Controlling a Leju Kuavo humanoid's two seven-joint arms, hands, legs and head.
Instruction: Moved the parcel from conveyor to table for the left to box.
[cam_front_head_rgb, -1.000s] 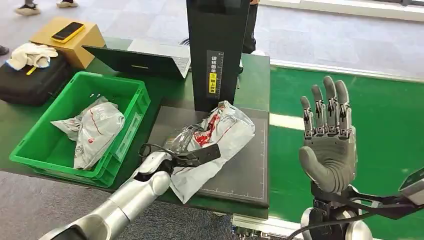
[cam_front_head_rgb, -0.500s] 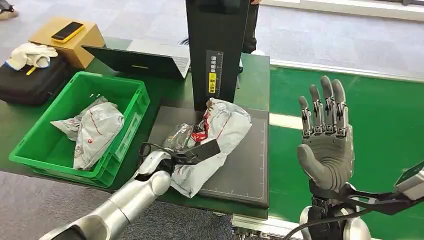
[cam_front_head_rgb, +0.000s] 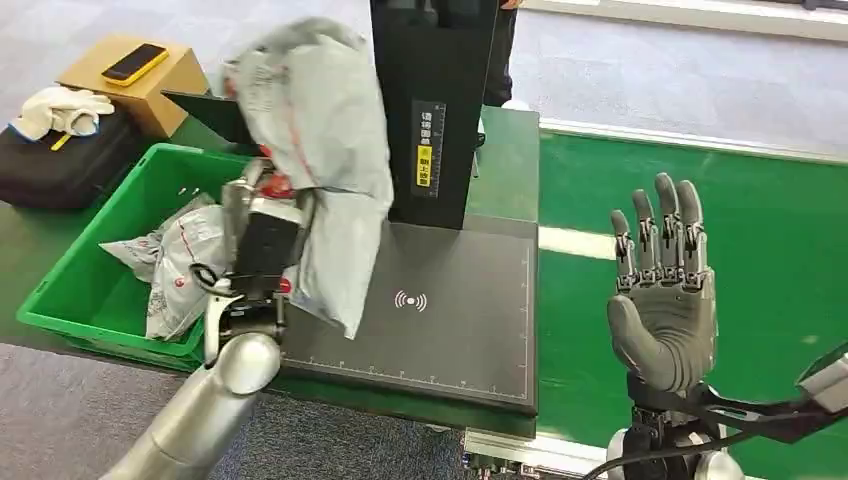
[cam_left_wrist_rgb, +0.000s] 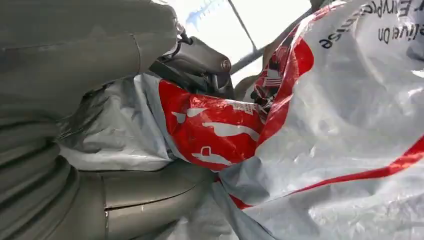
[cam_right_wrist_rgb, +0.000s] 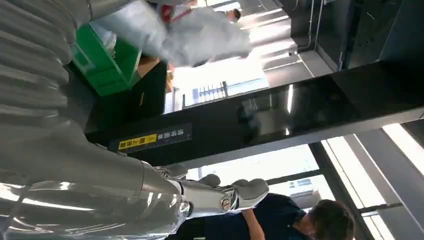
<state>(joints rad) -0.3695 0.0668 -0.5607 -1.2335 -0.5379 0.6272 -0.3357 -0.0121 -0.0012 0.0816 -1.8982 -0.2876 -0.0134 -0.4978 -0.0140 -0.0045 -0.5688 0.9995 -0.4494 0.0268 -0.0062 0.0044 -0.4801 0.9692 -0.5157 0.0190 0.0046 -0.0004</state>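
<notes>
The robot's left hand (cam_front_head_rgb: 258, 245) gripped a grey plastic parcel (cam_front_head_rgb: 320, 150) with red markings and held it in the air at the upper left of centre in the head view, above the near right corner of a green crate (cam_front_head_rgb: 75, 285) and the left edge of a black scanning pad (cam_front_head_rgb: 450, 330). The parcel hung free of the bench (cam_front_head_rgb: 512, 165), its lower end drooping over the pad's edge, its upper end blurred. In the left wrist view the hand's grey thumb (cam_left_wrist_rgb: 155, 192) pressed against the crumpled red-and-white printed film of the parcel (cam_left_wrist_rgb: 325, 140), with darker fingers (cam_left_wrist_rgb: 200, 62) on the film's far side.

The right hand (cam_front_head_rgb: 660, 300) stood upright at the lower right of the head view, palm showing, fingers straight and slightly apart, holding nothing, over the green conveyor (cam_front_head_rgb: 780, 260). In the right wrist view its fingertips (cam_right_wrist_rgb: 250, 189) pointed past a black upright scanner column (cam_right_wrist_rgb: 280, 117) bearing a yellow label.

A second grey parcel (cam_front_head_rgb: 185, 260) lay inside the green crate at the left of the head view. Behind the crate sat an open laptop (cam_front_head_rgb: 215, 110), a cardboard box (cam_front_head_rgb: 160, 85) with a yellow phone (cam_front_head_rgb: 136, 62) on top, and a black case (cam_front_head_rgb: 60, 160) carrying a white cloth (cam_front_head_rgb: 62, 108). A person in dark clothing (cam_right_wrist_rgb: 280, 220) appeared at the lower edge of the right wrist view.
</notes>
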